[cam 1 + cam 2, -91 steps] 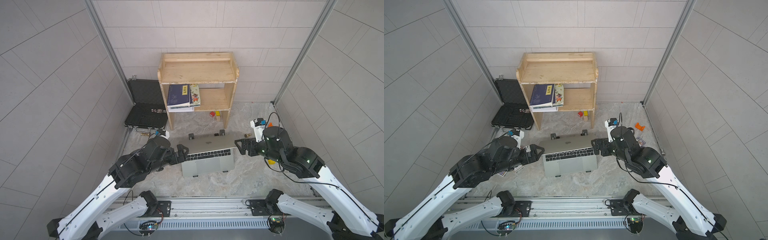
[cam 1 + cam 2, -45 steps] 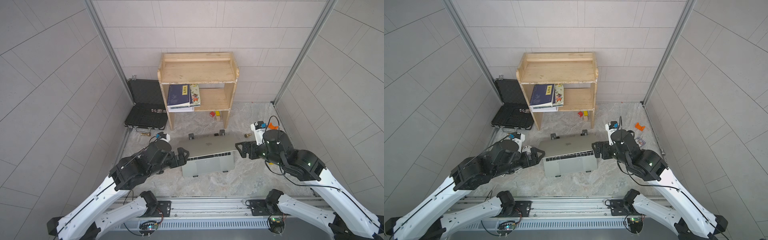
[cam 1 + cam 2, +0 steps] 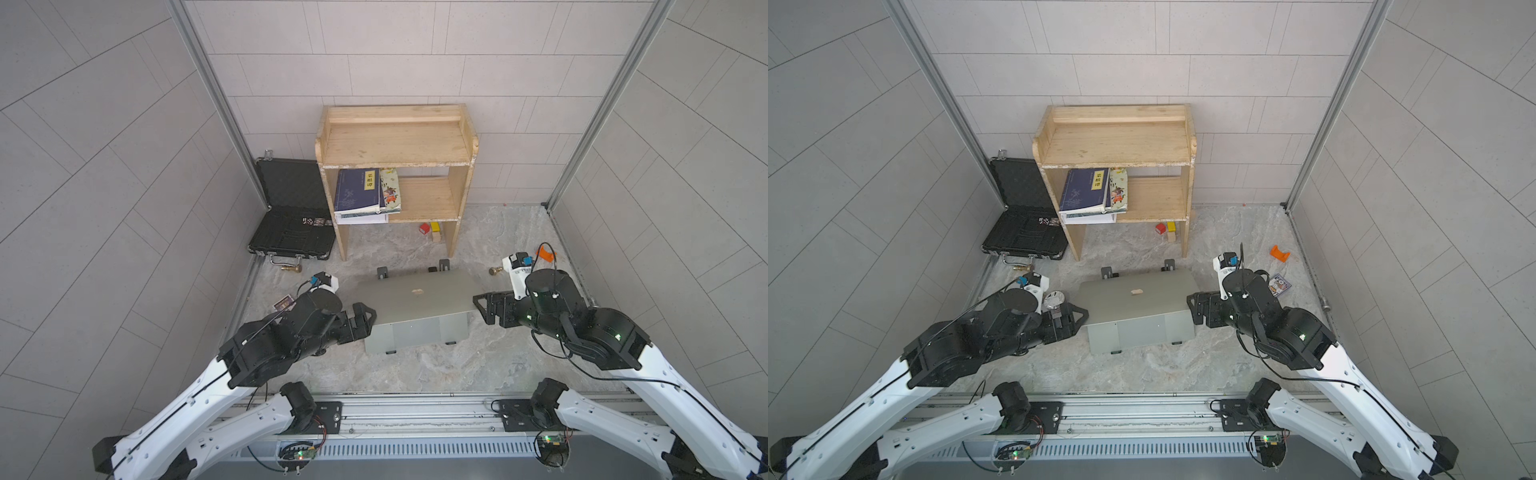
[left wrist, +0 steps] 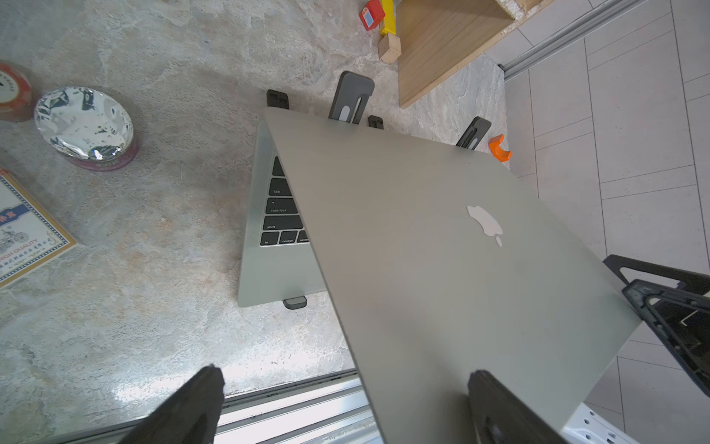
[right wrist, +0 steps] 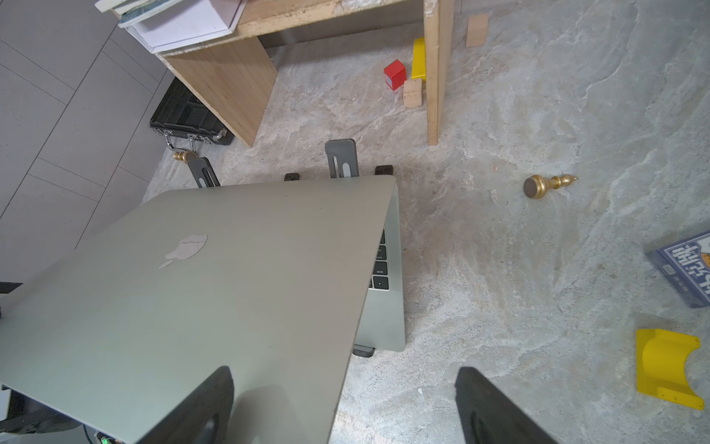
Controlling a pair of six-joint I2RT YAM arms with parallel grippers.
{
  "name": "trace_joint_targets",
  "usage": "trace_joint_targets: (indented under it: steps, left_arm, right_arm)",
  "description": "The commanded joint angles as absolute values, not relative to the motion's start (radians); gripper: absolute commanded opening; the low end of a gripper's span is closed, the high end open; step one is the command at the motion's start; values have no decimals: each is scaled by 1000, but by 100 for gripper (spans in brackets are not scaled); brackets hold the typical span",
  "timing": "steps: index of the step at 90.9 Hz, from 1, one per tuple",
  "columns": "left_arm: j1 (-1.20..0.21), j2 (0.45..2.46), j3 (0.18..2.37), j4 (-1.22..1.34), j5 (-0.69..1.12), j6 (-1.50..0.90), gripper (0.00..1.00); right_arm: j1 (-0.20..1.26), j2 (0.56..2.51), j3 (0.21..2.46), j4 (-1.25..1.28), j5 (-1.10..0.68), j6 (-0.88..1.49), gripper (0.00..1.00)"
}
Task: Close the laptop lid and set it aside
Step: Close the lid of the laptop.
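Note:
The silver laptop (image 3: 415, 334) rests on a black stand in the middle of the floor. Its lid (image 3: 415, 297) (image 3: 1136, 299) is tilted low over the keyboard, logo side up, with a gap left; a few black keys (image 4: 282, 207) show under its edge. My left gripper (image 3: 368, 318) (image 4: 345, 378) is open at the lid's front left corner, one finger (image 4: 488, 392) over the lid's outer face, the other off its edge. My right gripper (image 3: 482, 305) (image 5: 344, 374) is open at the front right corner, one finger (image 5: 215, 396) over the lid (image 5: 192, 300).
A wooden shelf (image 3: 395, 145) with books stands behind the laptop, an open black briefcase (image 3: 291, 224) to its left. Small blocks (image 3: 430, 228), a gold chess piece (image 5: 545, 184), a card box (image 5: 684, 269), a yellow piece (image 5: 664, 365), an orange piece (image 3: 546, 253) and a silver tin (image 4: 84, 123) lie around.
The lid has swung down toward me; the keyboard seen from above before is now covered. Both grippers have moved nearer and lower with the lid's front edge.

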State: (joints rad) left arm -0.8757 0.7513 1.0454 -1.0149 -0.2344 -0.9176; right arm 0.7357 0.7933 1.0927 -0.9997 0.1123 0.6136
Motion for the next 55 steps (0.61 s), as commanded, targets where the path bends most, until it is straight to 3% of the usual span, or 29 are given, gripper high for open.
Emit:
trace_joint_targets:
  steps: [1,55]
  left_arm:
    - [-887,749,1016,-1059,-230,-917,99]
    - [-907,717,933,-1041,-224,-951,99]
  right_arm:
    - [744,778,1072,-1016,114,625,93]
    - [758,727,984,-1002,98,661,93]
